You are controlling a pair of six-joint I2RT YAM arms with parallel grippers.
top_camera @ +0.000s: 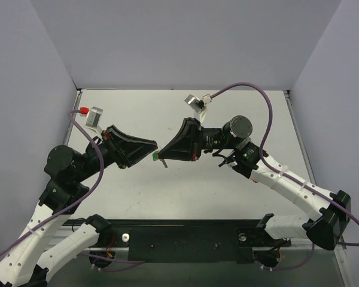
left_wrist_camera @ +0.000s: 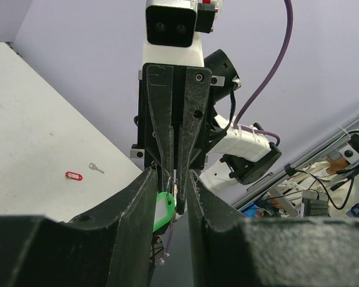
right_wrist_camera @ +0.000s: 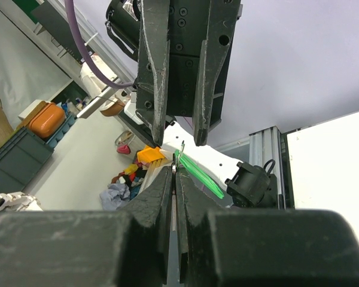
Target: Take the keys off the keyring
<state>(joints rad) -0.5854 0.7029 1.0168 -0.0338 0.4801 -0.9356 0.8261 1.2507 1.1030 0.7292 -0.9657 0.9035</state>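
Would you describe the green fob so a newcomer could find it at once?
Over the white table's middle, the black left end effector and right end effector meet tip to tip. The bright green oval plastic fob sits there, at the right one's fingertips. It alone is bright green; the red oval outline piece lies apart on the table.

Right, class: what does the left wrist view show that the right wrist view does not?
Only the left wrist view: a red oval tag and a small silver key lying apart on the white table. Only the right wrist view: an orange case and a dark crate off the table. Both: the green fob between the grippers, the right gripper shut on a thin metal piece beside it, the left gripper open.
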